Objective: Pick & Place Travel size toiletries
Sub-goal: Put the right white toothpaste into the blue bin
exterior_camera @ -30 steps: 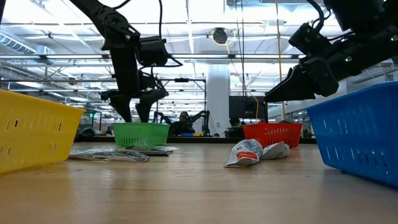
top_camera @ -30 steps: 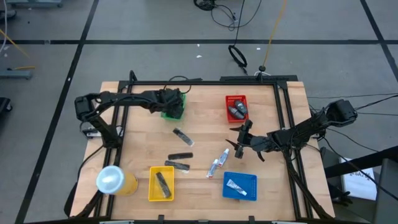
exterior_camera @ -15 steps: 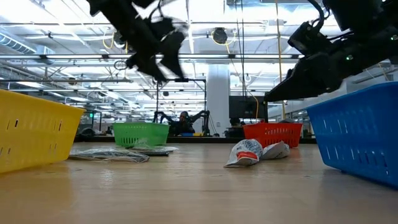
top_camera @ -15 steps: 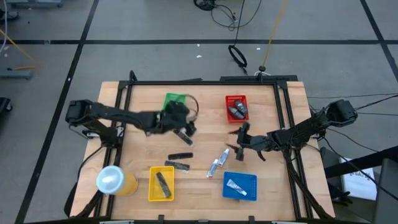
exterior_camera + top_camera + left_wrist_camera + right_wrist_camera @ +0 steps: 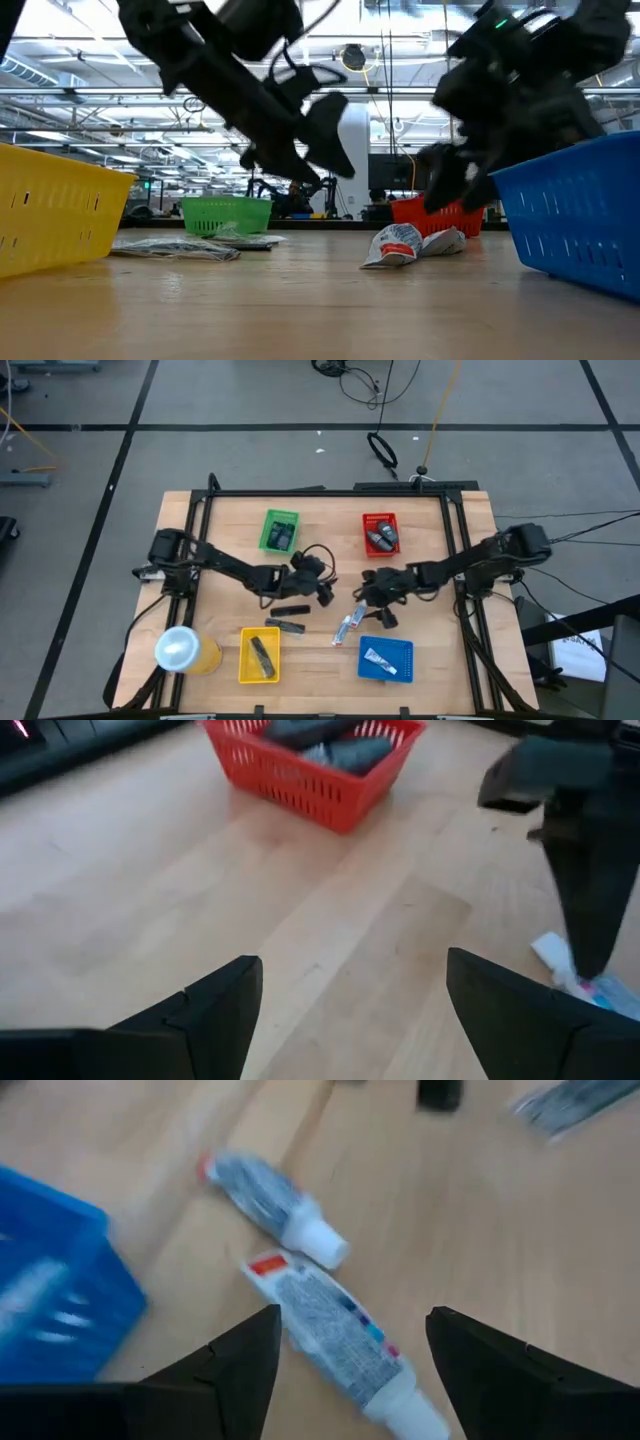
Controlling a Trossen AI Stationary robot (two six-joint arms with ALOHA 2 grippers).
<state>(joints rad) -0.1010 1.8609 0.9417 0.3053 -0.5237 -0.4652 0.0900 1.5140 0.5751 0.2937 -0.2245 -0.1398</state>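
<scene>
Two small white tubes (image 5: 354,617) with blue and red marks lie side by side on the wood at mid-table. In the right wrist view, one tube (image 5: 272,1198) is farther off and the other (image 5: 335,1330) lies below the gap of my open right gripper (image 5: 350,1342), which hovers over them (image 5: 373,603). Two dark oblong sachets (image 5: 289,618) lie to their left. My left gripper (image 5: 322,589) stands open above bare wood (image 5: 350,990), between the sachets and the tubes.
A green basket (image 5: 280,530) and a red basket (image 5: 380,533) stand at the back, each holding items. A yellow basket (image 5: 258,656) and a blue basket (image 5: 386,659) stand at the front. A yellow cup with a whitish lid (image 5: 184,650) is at the front left.
My left gripper has left the green basket and swung toward the table's middle and near side, turning as it went. My right gripper has shifted a little toward the table's left and tipped down over the two tubes. The tubes and sachets have stayed put.
</scene>
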